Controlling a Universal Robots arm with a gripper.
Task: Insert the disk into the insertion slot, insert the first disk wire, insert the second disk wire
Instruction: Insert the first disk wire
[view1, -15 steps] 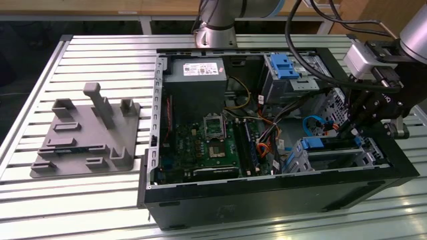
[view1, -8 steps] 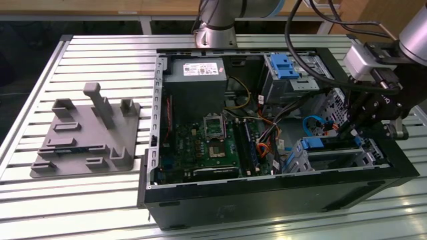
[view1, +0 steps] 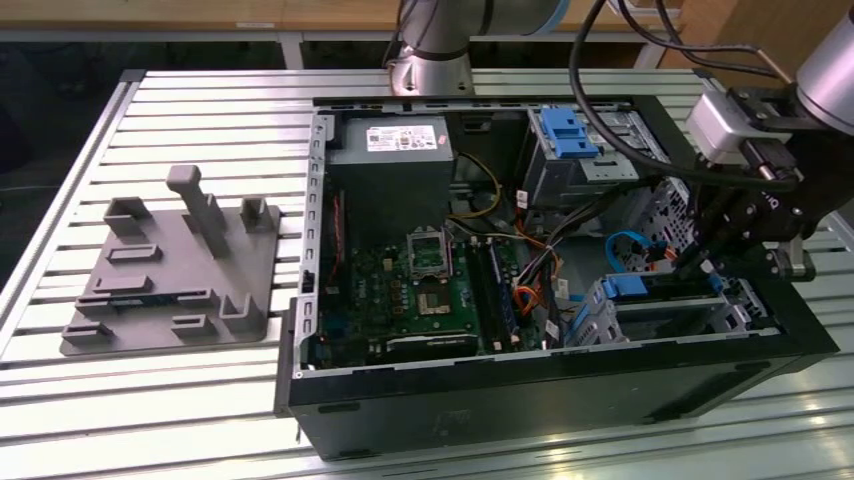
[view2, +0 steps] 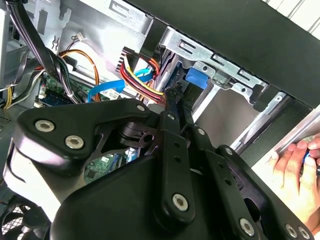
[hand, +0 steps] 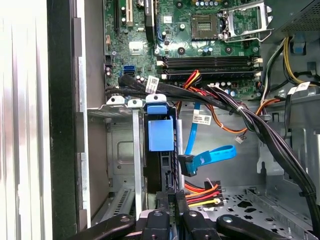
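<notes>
The disk (hand: 160, 134), in its blue carrier, sits inside the insertion slot (hand: 119, 145), the silver cage at the case's near right corner (view1: 734, 312). My gripper (hand: 172, 199) reaches into the case right behind the disk. It is shut on the dark plug of the first disk wire (hand: 202, 192), a red, yellow and black bundle that also appears in the second wrist view (view2: 142, 77). The plug is at the disk's rear edge by the fingertips (view2: 170, 95). The second disk wire (hand: 214, 155), flat and light blue, hangs loose beside them, its dark plug free.
A thick black cable bundle (hand: 240, 107) crosses above the cage. The motherboard (hand: 200, 45) lies beyond it. The taller bay with a blue latch (view1: 567, 135) stands at the case's back. A person's hand (view2: 292, 162) rests outside the case wall. A grey fixture plate (view1: 174, 270) lies on the exterior view's left.
</notes>
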